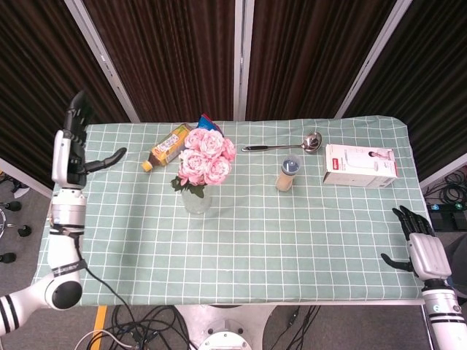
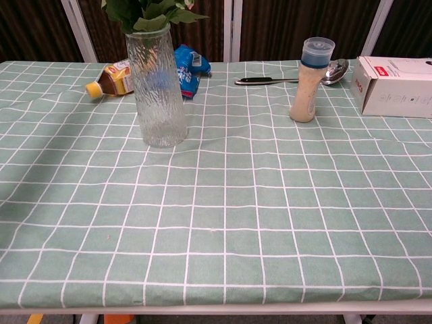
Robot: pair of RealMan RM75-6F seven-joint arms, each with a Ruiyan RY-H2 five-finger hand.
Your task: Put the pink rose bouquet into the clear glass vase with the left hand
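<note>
The pink rose bouquet (image 1: 205,157) stands in the clear glass vase (image 1: 196,198) at the table's left middle. In the chest view the ribbed vase (image 2: 156,88) holds green leaves (image 2: 152,13) at its mouth; the blooms are cut off by the frame's top. My left hand (image 1: 71,149) is raised over the table's far left edge, well away from the vase, fingers spread and empty. At the lower right, off the table's corner, hangs my right hand (image 1: 417,248), fingers apart and holding nothing. Neither hand shows in the chest view.
A tea bottle (image 1: 168,146) lies behind the vase with a blue snack bag (image 2: 186,68) beside it. A metal spoon (image 1: 284,145), a blue-capped shaker (image 1: 289,173) and a white box (image 1: 360,165) sit further right on the green checked cloth (image 1: 292,240).
</note>
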